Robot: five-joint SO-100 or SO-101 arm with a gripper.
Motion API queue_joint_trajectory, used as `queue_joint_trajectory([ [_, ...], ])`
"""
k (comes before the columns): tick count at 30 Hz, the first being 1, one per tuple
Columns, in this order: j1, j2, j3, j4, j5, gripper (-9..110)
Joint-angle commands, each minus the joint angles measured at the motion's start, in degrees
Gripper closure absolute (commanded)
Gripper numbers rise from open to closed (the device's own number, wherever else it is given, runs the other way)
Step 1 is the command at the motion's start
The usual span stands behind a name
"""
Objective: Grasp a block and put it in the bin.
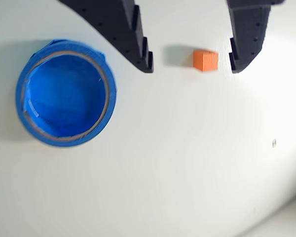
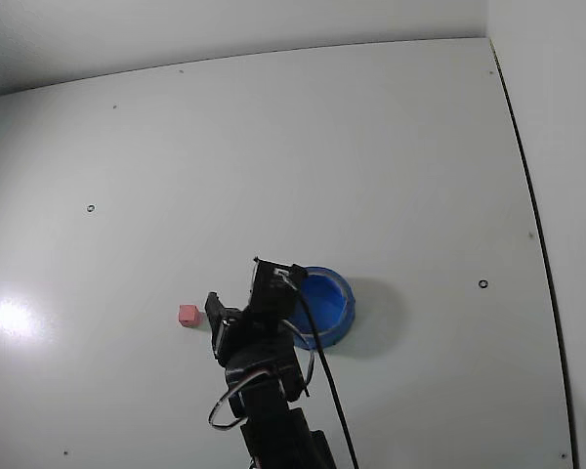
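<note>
Half-open gripper fingers are still well above the block, so closing now would not touch it.

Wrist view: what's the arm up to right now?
The hand is open, with the small block lying beyond its two fingertips, nearer the one on the right of the wrist view, not gripped. The block sits on the white table. The blue bin is empty and stands apart, left of the block in this view. In the fixed view the block lies left of the arm and the bin to its right.
</note>
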Motion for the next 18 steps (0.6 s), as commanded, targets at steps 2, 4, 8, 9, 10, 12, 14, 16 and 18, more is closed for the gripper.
queue_joint_trajectory([
  [2,-4.66,-17.84,-11.78,-0.35,-0.79,79],
  [4,-5.63,-23.99,-15.38,-0.35,-0.97,79],
  [8,-6.86,-33.49,-22.24,-0.35,-1.23,79],
  [9,-7.29,-35.33,-23.99,-0.35,-1.23,79],
  [10,-7.65,-37.35,-25.66,-0.35,-1.23,79],
  [12,-8.61,-40.61,-28.92,-0.35,-0.97,79],
  [14,-9.32,-42.98,-31.73,-0.35,-0.79,79],
  [16,-10.11,-45.18,-33.93,-0.35,-0.7,79],
  [18,-10.81,-47.11,-35.68,-0.35,-0.7,79],
])
